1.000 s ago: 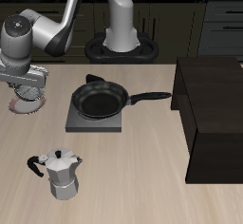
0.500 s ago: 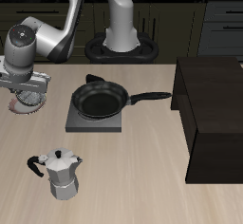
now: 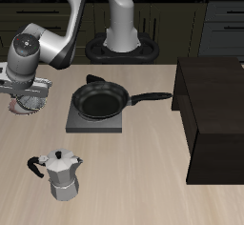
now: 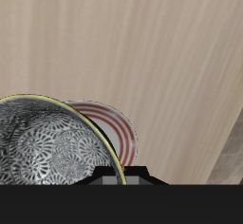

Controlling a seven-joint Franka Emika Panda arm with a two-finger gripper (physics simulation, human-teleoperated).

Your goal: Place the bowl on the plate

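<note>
Placement step. The gripper [image 3: 29,92] hangs over the plate [image 4: 112,125] near the table's edge, jaws clamped on the rim of the bowl [image 4: 52,142] (plate partly hidden beneath it). Whether bowl and plate touch cannot be told. Next move, as judged: centre, lower, then release.
</note>
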